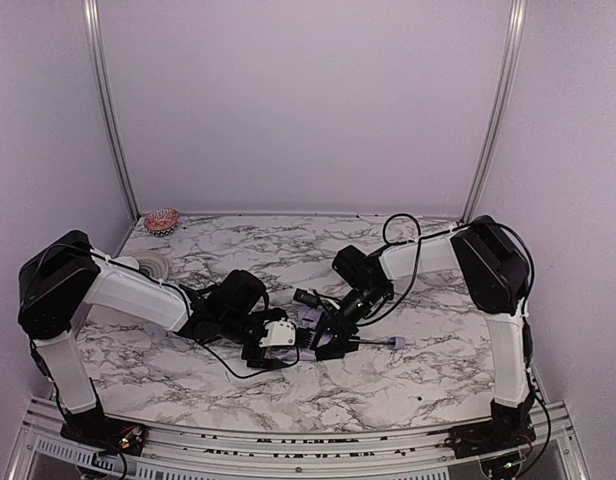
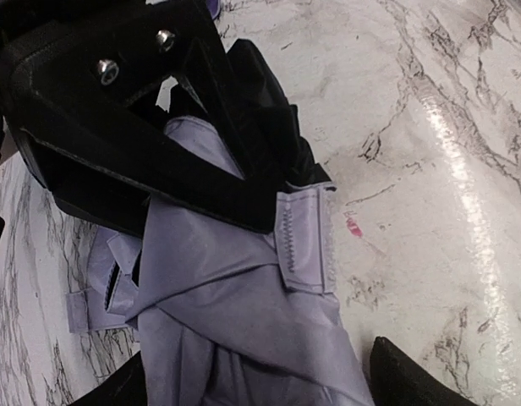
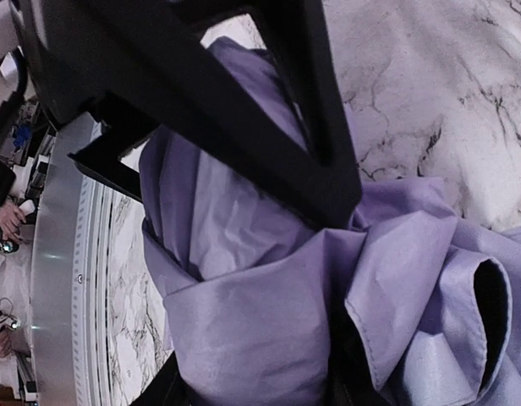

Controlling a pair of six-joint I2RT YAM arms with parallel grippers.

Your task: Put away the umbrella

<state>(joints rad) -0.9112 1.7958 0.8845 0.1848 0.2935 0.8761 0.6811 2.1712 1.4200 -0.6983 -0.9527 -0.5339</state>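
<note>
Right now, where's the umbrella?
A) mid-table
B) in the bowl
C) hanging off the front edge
A: the umbrella lies bunched in the middle of the top view, well away from the bowl in the far-left corner.

lab test booth: aluminium posts (image 1: pixel 110 110), plain walls (image 1: pixel 308 100), marble-print tabletop (image 1: pixel 288 390).

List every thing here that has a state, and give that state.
umbrella: collapsed, loosely bunched, strap undone, lying on the table.
left gripper: open, fingers astride the umbrella.
right gripper: shut on the umbrella.
bowl: upright, far left corner.
</note>
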